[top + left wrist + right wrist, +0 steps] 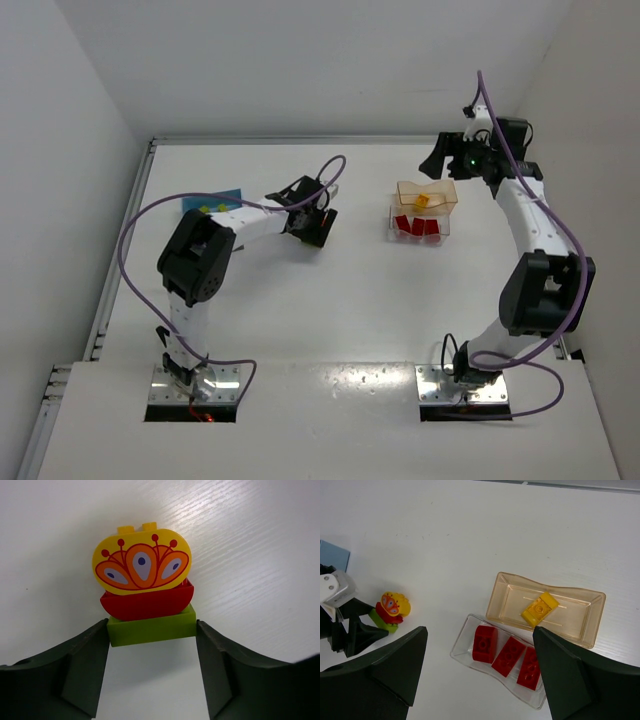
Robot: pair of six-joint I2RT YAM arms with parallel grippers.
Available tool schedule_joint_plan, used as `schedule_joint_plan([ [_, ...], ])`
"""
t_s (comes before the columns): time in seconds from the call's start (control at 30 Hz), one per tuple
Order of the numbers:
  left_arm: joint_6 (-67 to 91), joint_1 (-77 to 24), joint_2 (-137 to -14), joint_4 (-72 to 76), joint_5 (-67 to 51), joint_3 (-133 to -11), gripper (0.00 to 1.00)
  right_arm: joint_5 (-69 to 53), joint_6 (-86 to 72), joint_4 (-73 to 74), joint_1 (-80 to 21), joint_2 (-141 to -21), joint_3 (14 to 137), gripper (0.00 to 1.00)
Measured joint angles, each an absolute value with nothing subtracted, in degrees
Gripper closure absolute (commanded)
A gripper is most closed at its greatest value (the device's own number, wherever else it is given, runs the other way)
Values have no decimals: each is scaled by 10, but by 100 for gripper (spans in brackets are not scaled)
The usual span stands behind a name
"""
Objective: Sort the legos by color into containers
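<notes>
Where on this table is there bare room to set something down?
Widest free patch: the table between the two arm bases and the clear tray. A narrower strip lies between that tray and the left tool, its fingers against the brick stack. Crowded: the amber tray sits right beside the clear tray, close by the right tool.

Lab cell: white walls (300, 60) enclose white table (350, 300).

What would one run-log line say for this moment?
left gripper: jaws closed on green block | right gripper: open, empty
</notes>
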State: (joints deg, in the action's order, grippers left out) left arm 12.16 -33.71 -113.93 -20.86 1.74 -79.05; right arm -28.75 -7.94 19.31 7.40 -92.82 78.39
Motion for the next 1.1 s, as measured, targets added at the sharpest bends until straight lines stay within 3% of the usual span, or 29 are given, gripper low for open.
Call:
schedule_joint_plan([
  [0.03,121,-337,-1140,-209,17,-793,41,-288,-79,193,74,-929,784,14],
  [0.2,120,-337,-1145,-205,19,-798,48,-290,-79,193,74,-933,784,14],
  [0.4,116,-336,-1145,-202,14,-797,66,-304,-80,193,74,-943,784,14],
  [0.63,82,-319,-1051,-136,-127,-684,70,-411,-122,177,74,-959,766,14],
  [0.8,47,-315,-981,-105,-218,-673,71,-513,-206,128,64,-962,691,14],
  [1.1,-2,-356,-940,-100,-244,-676,71,-637,-328,49,8,-988,655,17],
])
